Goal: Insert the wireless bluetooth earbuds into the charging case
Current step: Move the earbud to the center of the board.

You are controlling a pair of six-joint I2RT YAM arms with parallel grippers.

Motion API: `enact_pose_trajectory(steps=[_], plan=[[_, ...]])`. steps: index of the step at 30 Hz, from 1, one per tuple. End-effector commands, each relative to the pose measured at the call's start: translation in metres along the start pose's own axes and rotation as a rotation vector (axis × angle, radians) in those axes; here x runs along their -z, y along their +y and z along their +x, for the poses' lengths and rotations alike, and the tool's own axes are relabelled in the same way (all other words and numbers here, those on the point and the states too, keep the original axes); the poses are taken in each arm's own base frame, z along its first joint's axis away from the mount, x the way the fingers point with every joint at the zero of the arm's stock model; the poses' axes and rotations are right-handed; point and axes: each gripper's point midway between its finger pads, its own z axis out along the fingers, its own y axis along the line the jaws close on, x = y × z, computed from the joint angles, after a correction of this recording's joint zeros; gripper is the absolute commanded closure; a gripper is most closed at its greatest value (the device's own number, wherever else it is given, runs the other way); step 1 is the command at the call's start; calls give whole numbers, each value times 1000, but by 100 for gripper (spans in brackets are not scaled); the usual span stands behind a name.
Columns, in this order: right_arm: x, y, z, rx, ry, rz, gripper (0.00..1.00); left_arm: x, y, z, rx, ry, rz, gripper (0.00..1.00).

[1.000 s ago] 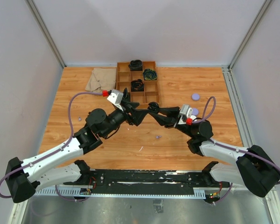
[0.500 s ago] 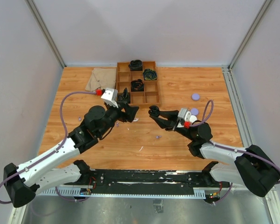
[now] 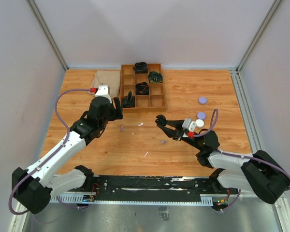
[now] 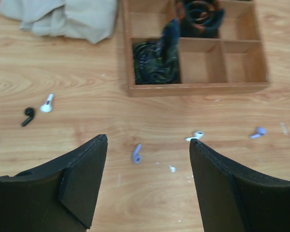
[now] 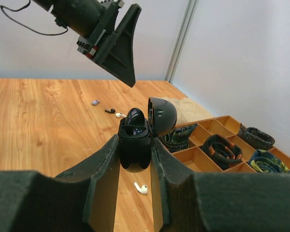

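Holding the black charging case [image 5: 134,142] by its lower body, the right claw [image 5: 134,166] is clamped on it above the middle of the worktop [image 3: 183,87], with the lid tipped open. The left claw [image 4: 149,141] hovers with its jaws apart over a lilac earbud [image 4: 136,153]. A white earbud [image 4: 197,136] lies near it, and more buds lie toward the left edge. I judge these buds to be very light, hard and slippery, so they may flick away. Pinching across the short stem seems safest. The wooden tray [image 4: 198,88] at the far edge holds dark coiled bands in some compartments. What sits inside the case I cannot tell.
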Motion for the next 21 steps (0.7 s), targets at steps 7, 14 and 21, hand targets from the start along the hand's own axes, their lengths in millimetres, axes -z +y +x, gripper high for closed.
enact_pose_trajectory(steps=[7,14,21], plan=[[16,5,-3,63,-17,11,99,-31,77,19,-87,212,-250,26],[19,5,2,74,6,14,99,-60,127,32,-107,336,-362,31],[20,6,3,70,7,12,99,-85,162,43,-60,421,-434,35]])
